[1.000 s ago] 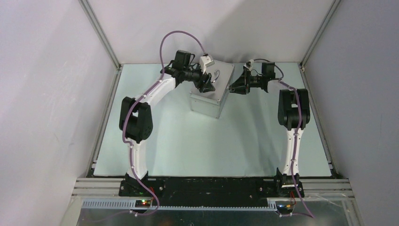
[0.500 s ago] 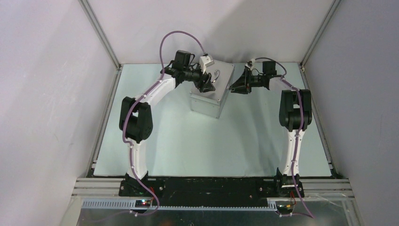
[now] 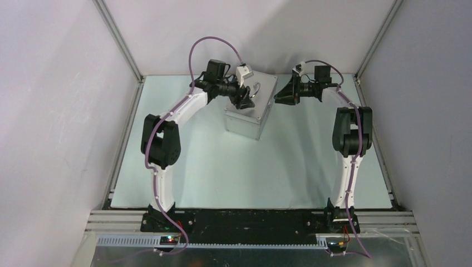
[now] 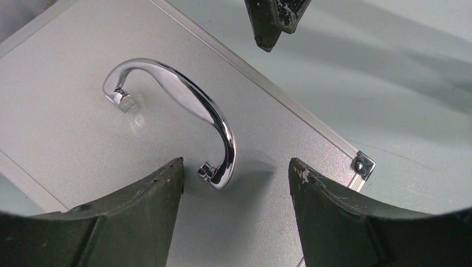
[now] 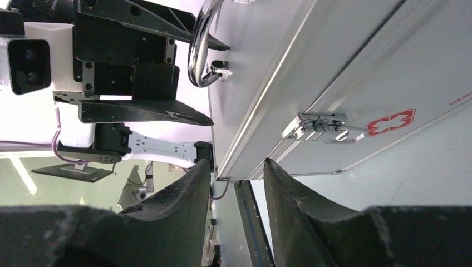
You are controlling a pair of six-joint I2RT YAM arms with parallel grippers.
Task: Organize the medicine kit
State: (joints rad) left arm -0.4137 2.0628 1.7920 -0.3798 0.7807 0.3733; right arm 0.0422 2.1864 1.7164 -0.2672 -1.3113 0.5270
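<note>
Kit (image 3: pixel 251 107) sits shut at the far middle of the surface (image 3: pixel 222 167), handle (image 4: pixel 183 105) on top, latch (image 5: pixel 320 127) on the side facing my right arm. My left claw (image 4: pixel 234 183) hangs spread over the handle, one finger on each side, not touching it, placed to steady or lift the case. My right claw (image 5: pixel 236 183) is level with the latch side, fingers narrowly apart, holding nothing, lined up to work the latch. Contents hidden, so sorted or not, I can't tell.
</note>
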